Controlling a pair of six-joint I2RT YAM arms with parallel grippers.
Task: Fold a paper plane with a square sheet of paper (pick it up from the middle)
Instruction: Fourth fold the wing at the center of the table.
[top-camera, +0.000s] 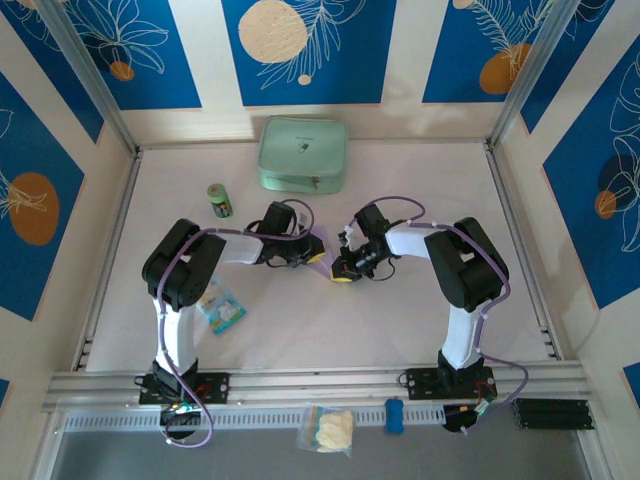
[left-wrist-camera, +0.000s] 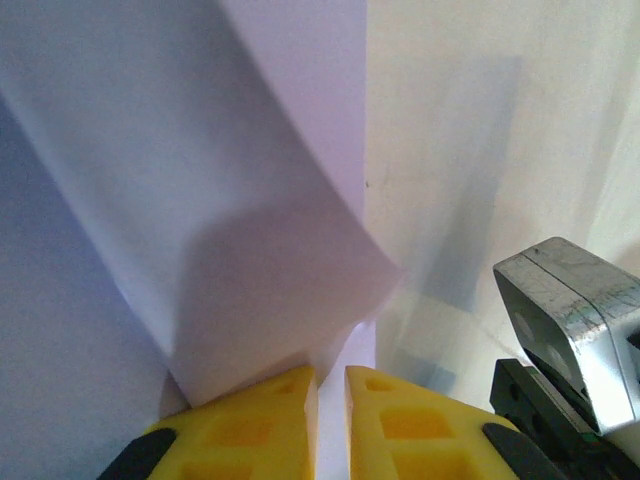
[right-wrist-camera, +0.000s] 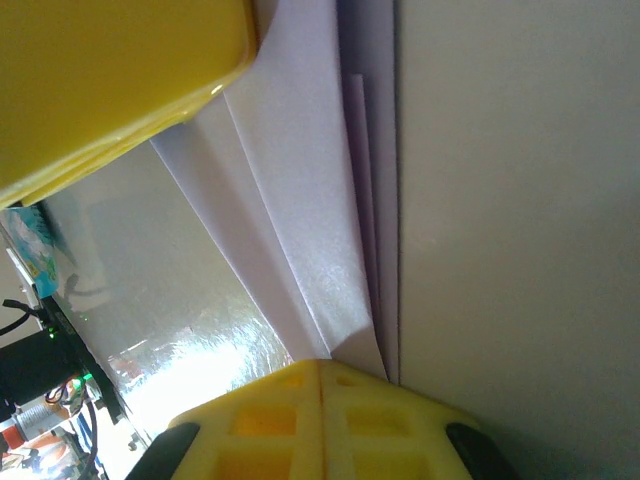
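Yellow fingertips of my right gripper are pressed together, pinching the creased layers of the lavender paper. My left gripper is narrowed to a slit with no paper clamped in it. The paper sits between both claws near the middle of the surface, well apart from the mint-green pouch at the far edge.

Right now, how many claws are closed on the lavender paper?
1. The left claw is part open at a curled edge of the lavender paper. The right claw, facing it, is shut on the paper's folded layers.
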